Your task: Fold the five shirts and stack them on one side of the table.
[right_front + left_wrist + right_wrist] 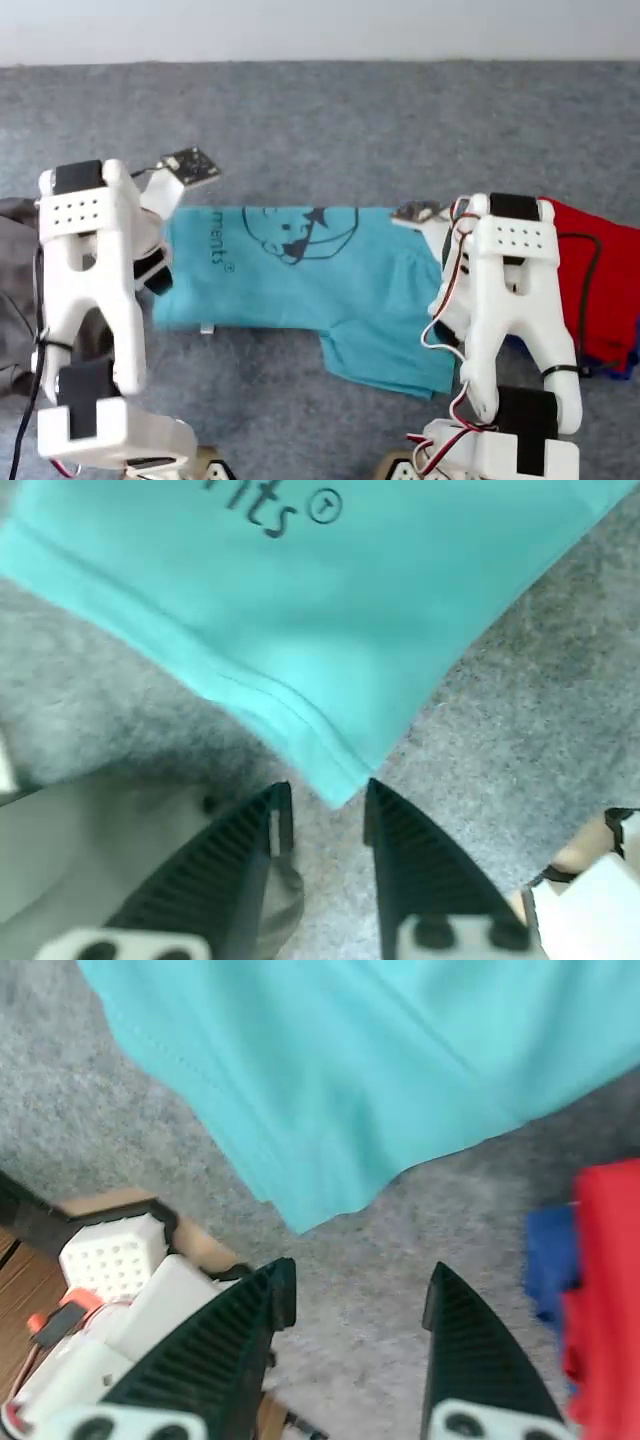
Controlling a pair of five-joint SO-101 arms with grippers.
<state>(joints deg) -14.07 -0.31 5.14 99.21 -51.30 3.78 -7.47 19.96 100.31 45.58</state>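
A teal shirt (290, 280) with a dark print lies flat across the middle of the grey table, one sleeve jutting toward the front. In the left wrist view its hemmed corner (345, 780) pokes in between the tips of my left gripper (328, 800), whose jaws stand slightly apart. My left arm (95, 290) stands over the shirt's left edge. My right gripper (365, 1285) is open wide just off another corner of the teal shirt (350, 1070). The right arm (510, 300) stands over the shirt's right edge.
A red shirt (600, 280) lies at the right edge on top of a blue one (590, 370); both show beside the right gripper as red (610, 1290) and blue (548, 1250). Grey cloth (15, 290) lies at the left edge. Bare grey table (400, 130) stretches behind.
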